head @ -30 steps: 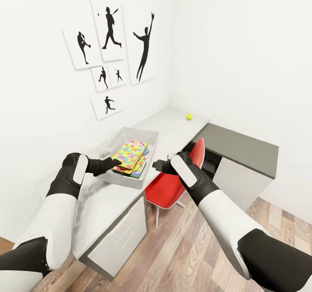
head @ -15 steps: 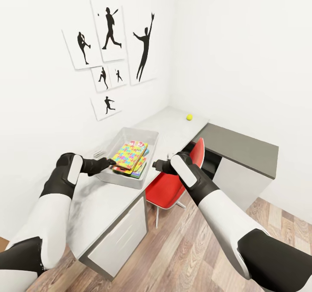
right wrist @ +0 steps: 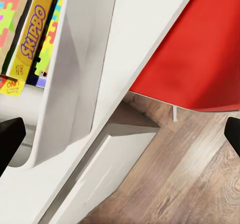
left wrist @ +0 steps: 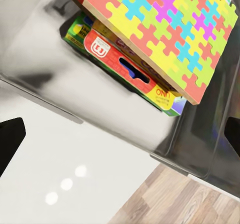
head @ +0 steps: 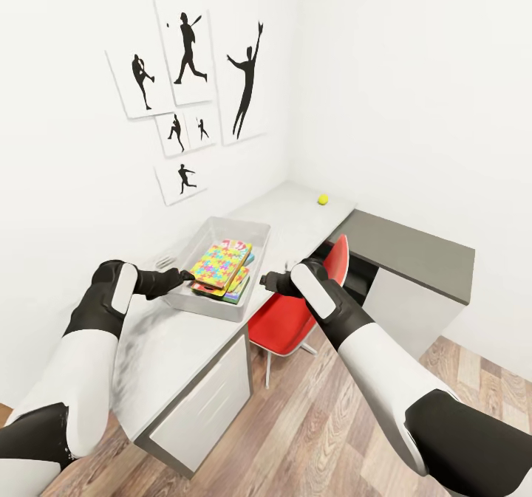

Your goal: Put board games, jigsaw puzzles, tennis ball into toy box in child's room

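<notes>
Far along the worktop (head: 295, 213), tennis ball (head: 323, 199) is sitting: probably light, rolly; cup its middle. Both tools released.

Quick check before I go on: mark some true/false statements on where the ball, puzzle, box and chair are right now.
1. The tennis ball lies on the table, outside the toy box. True.
2. A jigsaw puzzle tops the stack in the toy box. True.
3. The toy box is empty. False: it holds the puzzle and board games.
4. The red chair stands on the table. False: it sits on the floor at the table's edge.
5. The left gripper holds the ball. False: its jaws are open and empty.
</notes>
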Motion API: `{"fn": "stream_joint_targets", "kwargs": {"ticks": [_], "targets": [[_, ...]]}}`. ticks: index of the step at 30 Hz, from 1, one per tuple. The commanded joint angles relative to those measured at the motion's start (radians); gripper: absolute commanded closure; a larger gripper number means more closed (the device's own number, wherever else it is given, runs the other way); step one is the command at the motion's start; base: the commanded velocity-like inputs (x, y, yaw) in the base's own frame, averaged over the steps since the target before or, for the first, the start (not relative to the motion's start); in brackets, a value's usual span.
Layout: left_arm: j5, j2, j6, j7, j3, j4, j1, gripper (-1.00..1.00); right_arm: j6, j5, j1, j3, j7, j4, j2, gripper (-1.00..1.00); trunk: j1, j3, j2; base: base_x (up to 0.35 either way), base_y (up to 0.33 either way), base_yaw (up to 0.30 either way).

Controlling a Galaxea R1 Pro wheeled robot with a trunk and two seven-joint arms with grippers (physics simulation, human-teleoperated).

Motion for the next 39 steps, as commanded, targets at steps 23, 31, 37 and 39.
{"fn": "stream_joint_targets", "kwargs": {"ticks": [23,31,37,39], "targets": [[-0.003,0.025,0.005,-0.008,0.002,-0.001,-0.001,-1.00,-0.001,-0.009,-0.001,0.002,-0.010,-0.001,0.000,-1.00,0.001,0.005,-0.002,0.000,0.000,0.000],[-0.003,0.029,0.005,-0.007,0.002,-0.001,-0.001,-1.00,-0.001,-0.009,-0.001,0.002,-0.010,-0.001,0.000,-1.00,0.001,0.018,-0.002,0.000,0.000,0.000],[-0.003,0.029,0.005,-0.008,0.002,-0.001,-0.002,-1.00,-0.001,-0.009,-0.001,0.002,-0.010,-0.001,0.000,-1.00,0.001,0.028,-0.002,0.000,0.000,0.000],[-0.003,0.029,0.005,-0.008,0.002,-0.001,-0.001,-1.00,-0.001,-0.009,-0.001,0.002,-0.010,-0.001,0.000,-1.00,0.001,0.031,-0.002,0.000,0.000,0.000]]}}
